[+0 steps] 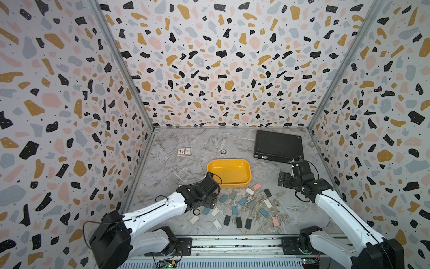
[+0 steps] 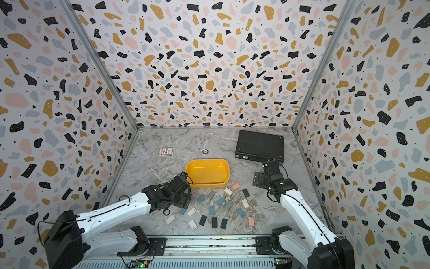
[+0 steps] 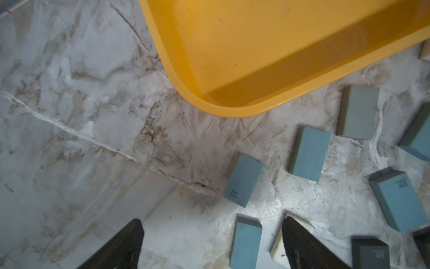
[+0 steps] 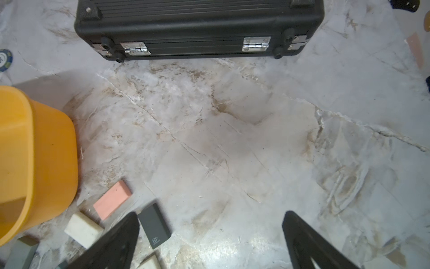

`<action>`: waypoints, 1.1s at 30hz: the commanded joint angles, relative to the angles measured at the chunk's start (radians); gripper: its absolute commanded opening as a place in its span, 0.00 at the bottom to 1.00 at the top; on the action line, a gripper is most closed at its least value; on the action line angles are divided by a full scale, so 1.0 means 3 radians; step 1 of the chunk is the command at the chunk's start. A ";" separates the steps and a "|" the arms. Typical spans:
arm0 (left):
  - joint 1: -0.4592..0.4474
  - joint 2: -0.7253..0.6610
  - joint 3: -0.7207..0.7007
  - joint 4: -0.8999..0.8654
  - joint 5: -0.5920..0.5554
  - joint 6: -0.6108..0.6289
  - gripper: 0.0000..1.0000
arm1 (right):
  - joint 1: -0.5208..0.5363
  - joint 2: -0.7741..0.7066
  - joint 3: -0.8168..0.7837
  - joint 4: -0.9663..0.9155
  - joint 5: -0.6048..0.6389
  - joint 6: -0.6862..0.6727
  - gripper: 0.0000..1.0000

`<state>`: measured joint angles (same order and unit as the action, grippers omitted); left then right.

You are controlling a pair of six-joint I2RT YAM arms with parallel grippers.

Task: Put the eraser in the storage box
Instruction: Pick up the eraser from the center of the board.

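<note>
Evidently this is the reach: the storage box sits empty, erasers scattered on the tabletop beside it. The left gripper and right gripper gape wide, empty; next, the left should close around the blue eraser below

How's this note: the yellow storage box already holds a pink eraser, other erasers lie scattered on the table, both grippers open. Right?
No: the storage box is empty in both top views; the nearest pink eraser lies on the table outside it. The rest holds.
</note>
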<state>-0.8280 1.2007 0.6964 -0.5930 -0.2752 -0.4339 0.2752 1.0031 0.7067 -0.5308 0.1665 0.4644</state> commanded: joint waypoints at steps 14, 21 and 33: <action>-0.0022 0.0722 0.0346 -0.0006 0.0135 0.0080 0.87 | 0.0029 -0.0138 -0.0055 -0.0191 0.0023 0.0022 0.97; -0.0019 0.0949 0.0352 0.0009 0.0243 0.0055 0.80 | 0.0029 -0.0187 -0.0073 -0.0220 0.0039 0.0018 0.97; -0.0011 0.1148 0.0388 0.0060 0.0343 0.0080 0.69 | 0.0034 -0.0214 -0.0040 -0.0245 0.0091 -0.0001 0.95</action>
<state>-0.8318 1.5253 0.7921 -0.5751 -0.1871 -0.4191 0.2810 0.9588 0.6872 -0.5728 0.1730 0.4675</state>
